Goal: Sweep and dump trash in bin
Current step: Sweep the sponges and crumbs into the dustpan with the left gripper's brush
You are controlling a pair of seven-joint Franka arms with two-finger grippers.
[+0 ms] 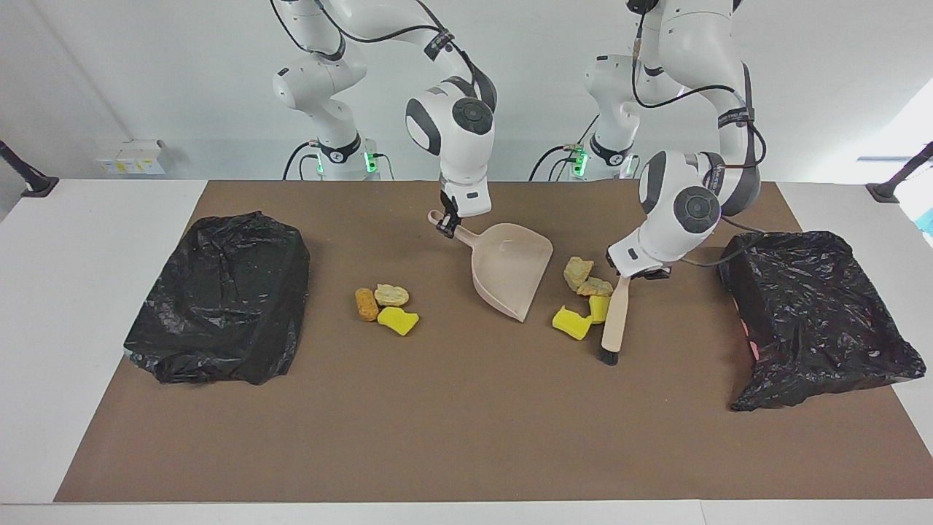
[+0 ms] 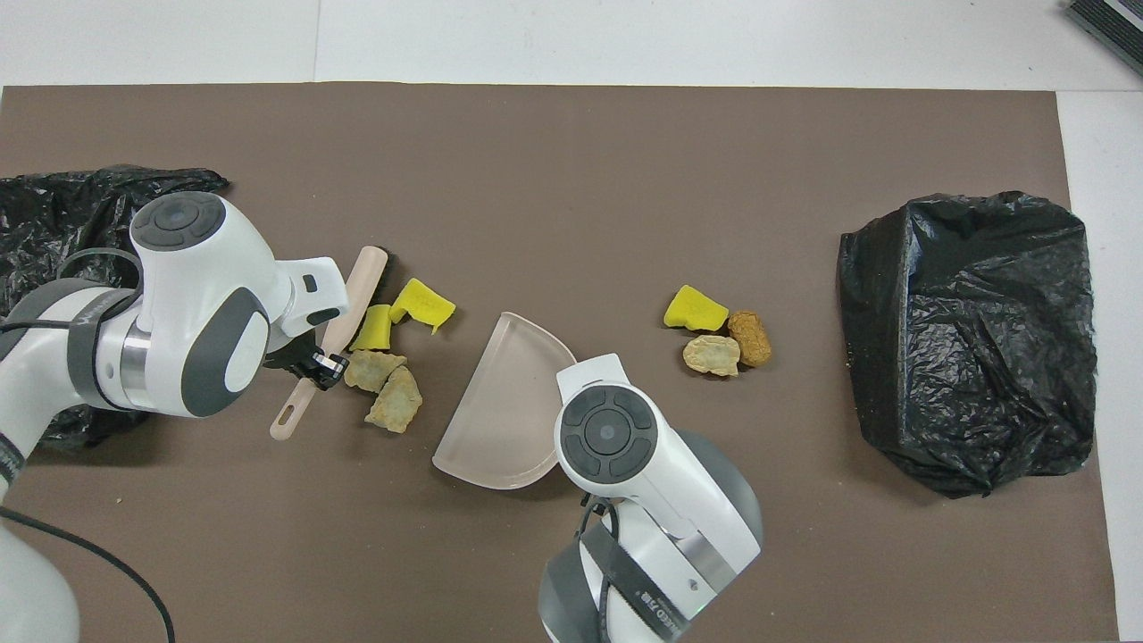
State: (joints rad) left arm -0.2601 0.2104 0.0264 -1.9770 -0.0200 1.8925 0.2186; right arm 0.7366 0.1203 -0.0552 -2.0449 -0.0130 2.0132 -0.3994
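Now the left gripper (image 1: pixel 641 273) is clamping the brush (image 1: pixel 614 321), long axis running twelve-to-six in the facing view, four trash scraps (image 1: pixel 583 295) touching at nine o'clock; the right gripper (image 1: pixel 446 222) is gripping the dustpan (image 1: pixel 510 273) handle.

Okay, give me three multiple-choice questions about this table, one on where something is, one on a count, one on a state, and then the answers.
1. The dustpan lies:
A) between the two heaps of scraps
B) on a black bag
C) off the brown mat

2. The yellow scraps number:
A) one
B) three
C) five

3. The dustpan is:
A) full of scraps
B) upside down
C) empty

Answers:
1 A: the heap of four lies beside it toward the left arm's end, next to the brush, and the heap of three toward the right arm's end.
2 B: two are in the heap by the brush, one in the other.
3 C: its inside shows bare. The right gripper holds its handle, while the left gripper holds the brush's handle.
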